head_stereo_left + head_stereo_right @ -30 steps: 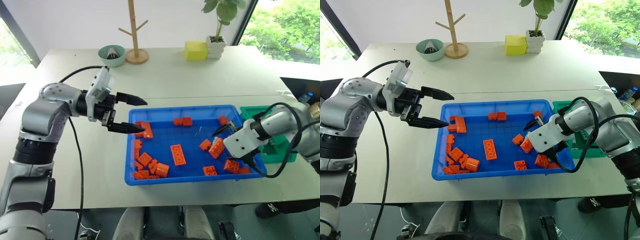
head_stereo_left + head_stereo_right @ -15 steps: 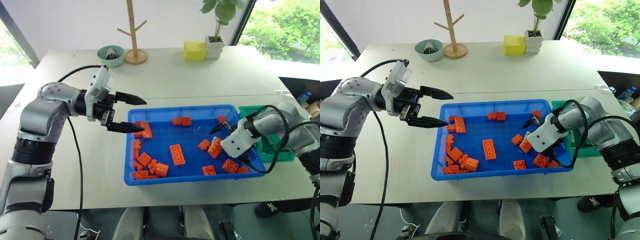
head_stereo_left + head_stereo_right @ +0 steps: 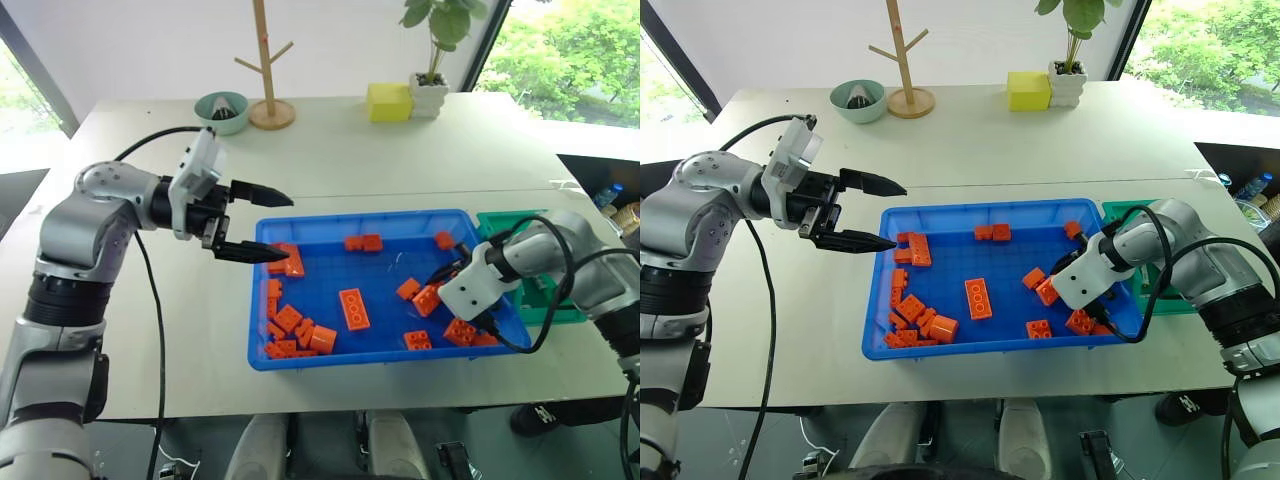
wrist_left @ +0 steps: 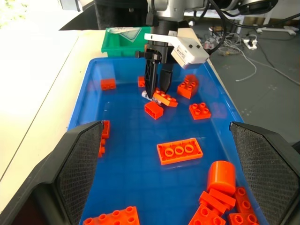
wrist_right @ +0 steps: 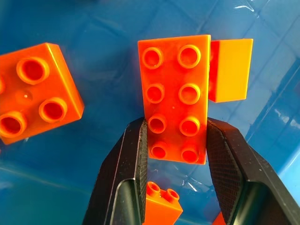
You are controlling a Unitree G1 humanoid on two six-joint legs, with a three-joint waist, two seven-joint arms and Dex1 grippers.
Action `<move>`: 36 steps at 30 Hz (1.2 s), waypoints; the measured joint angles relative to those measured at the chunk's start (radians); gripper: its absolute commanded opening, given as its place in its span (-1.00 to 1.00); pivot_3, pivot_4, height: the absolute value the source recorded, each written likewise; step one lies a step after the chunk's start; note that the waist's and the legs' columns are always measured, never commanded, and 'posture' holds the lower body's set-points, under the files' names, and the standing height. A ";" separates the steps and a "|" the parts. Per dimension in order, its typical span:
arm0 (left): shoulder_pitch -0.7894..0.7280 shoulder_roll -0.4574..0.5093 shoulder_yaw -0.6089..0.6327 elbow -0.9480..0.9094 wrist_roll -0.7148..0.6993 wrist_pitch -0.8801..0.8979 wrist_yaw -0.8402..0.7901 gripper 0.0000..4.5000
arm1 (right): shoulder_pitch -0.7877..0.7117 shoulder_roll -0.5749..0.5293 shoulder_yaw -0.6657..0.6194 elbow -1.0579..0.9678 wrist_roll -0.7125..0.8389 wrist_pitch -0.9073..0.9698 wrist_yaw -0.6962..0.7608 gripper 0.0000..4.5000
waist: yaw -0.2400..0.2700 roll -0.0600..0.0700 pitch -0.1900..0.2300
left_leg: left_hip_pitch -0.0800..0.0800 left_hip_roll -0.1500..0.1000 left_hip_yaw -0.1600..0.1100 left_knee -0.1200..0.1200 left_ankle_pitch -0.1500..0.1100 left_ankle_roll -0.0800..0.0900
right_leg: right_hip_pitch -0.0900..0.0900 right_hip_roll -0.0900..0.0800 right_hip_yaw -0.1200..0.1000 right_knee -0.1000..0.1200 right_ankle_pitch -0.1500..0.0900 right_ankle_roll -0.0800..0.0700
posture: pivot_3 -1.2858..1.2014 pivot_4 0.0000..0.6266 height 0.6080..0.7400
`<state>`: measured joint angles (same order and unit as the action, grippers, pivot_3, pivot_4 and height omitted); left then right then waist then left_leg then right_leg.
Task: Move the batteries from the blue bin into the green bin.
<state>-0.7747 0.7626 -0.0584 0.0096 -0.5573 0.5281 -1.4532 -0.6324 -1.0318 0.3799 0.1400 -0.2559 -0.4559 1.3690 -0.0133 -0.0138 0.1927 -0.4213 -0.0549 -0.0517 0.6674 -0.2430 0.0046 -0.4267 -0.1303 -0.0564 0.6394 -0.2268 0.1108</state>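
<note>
The blue bin (image 3: 350,216) lies in front of me with several orange bricks in it. The green bin (image 3: 552,306) stands against its right end, partly behind my right arm. My right gripper (image 5: 177,124) points down into the blue bin's right part, its fingers pressed against both long sides of an orange brick (image 5: 176,93). In the left wrist view a small silvery end (image 4: 146,95) peeks out beside that brick; I cannot tell whether it is one of the batteries. My left gripper (image 3: 290,230) hangs open and empty above the blue bin's left rim.
A pale teal bowl (image 3: 223,110), a wooden stand (image 3: 270,105), a yellow block (image 3: 392,100) and a potted plant (image 3: 435,85) stand at the table's far side. Loose orange bricks (image 3: 295,330) crowd the blue bin's near left corner.
My right gripper's fingers have closed in from wide open onto the orange brick. The left arm has kept still.
</note>
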 measured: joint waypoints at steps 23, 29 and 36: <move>-0.004 -0.009 0.000 0.023 0.003 -0.035 0.004 1.00 | -0.231 0.314 0.003 -0.027 0.124 0.890 -0.038 0.84 | 0.000 0.000 0.000 | -0.003 -0.002 -0.001 0.001 0.001 -0.002 | -0.006 -0.002 0.000 0.008 0.000 0.000 | 0.03 -0.52 0.43; 0.002 0.002 0.003 0.022 0.003 -0.035 0.005 1.00 | -0.227 0.102 -0.071 -0.051 0.229 0.702 0.174 0.84 | -0.002 0.000 0.000 | -0.003 -0.002 0.000 0.001 0.001 -0.002 | -0.005 -0.002 0.000 0.007 0.000 0.000 | 0.03 -0.52 0.43; -0.006 -0.014 0.002 0.024 0.003 -0.035 0.013 1.00 | -0.147 0.060 -0.008 0.019 0.161 0.319 0.222 0.84 | -0.008 0.000 0.000 | -0.002 -0.001 0.001 0.000 0.001 -0.002 | -0.006 -0.002 0.001 0.008 0.000 0.000 | 0.03 -0.52 0.43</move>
<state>-0.7810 0.7487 -0.0566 0.0334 -0.5540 0.4934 -1.4401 -0.7796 -0.9721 0.3723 0.1588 -0.0945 -0.1365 1.5914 -0.0213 -0.0135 0.1930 -0.4233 -0.0564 -0.0507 0.6679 -0.2419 0.0028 -0.4324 -0.1322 -0.0558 0.6474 -0.2271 0.1108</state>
